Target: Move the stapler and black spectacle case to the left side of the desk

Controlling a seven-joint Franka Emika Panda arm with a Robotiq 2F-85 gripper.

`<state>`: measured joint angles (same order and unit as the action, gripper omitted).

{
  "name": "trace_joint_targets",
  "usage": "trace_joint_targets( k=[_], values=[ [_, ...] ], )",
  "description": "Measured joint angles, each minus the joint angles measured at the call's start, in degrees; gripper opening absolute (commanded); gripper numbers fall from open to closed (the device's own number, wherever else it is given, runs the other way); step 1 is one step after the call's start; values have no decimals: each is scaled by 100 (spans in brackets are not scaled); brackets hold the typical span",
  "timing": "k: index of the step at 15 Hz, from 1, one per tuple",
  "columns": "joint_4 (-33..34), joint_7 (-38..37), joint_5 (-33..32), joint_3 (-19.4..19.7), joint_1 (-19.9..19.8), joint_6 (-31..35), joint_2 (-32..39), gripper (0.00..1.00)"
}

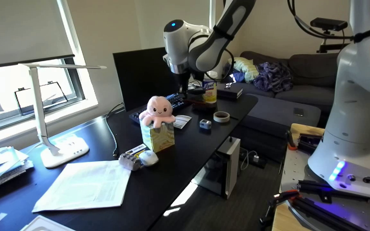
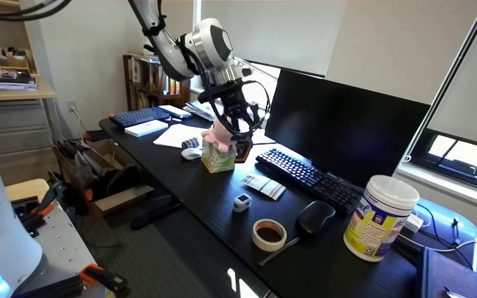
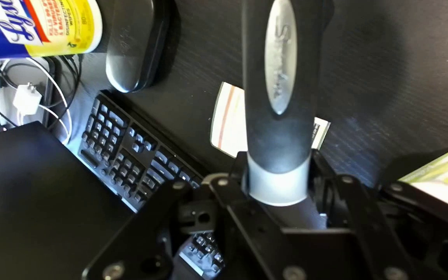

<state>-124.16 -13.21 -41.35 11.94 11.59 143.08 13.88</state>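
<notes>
My claw (image 3: 278,171) is clamped around one end of the stapler (image 3: 282,89), a finger against each flank, and the rest of its long body juts out from between them, pointing away from the monitor (image 3: 37,206). I judge it lifted off the desk (image 3: 364,70), with the leaflet (image 3: 228,120) below my claw and the keyboard (image 3: 130,155) ahead of it. To the right of my claw lies the black spectacle case (image 3: 134,42), near the wipes tub (image 3: 37,29); I should come back for the case once the stapler is down.

As I read it, the step in hand is carrying the stapler left. Near my claw on that side stands the tissue box (image 1: 159,139) with the pink octopus (image 1: 159,110) sitting on top, so I would rise well over the plush head before swinging across. Gripping by one end leaves a long lever; a bump could twist the stapler in my fingers, so the swing should be slow and level. Farther left of my claw, past the box, are the mouse (image 1: 148,158) and the papers (image 1: 85,184). I would lower beyond the mouse until the whole underside touches, and only then let go, backing straight up so nothing drags
</notes>
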Motion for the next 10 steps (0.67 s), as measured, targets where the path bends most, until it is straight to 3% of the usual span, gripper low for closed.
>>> trace_joint_targets(
  k=[1, 2, 5, 10],
  values=[
    [-2, 0, -4, 7, -13, -2, -7, 39],
    [-2, 0, -12, 21, -34, -2, -7, 14],
    [-2, -2, -17, -82, -153, -2, 15, 14],
    [-199, -7, -144, -717, -106, 324, 530, 14]
  ],
)
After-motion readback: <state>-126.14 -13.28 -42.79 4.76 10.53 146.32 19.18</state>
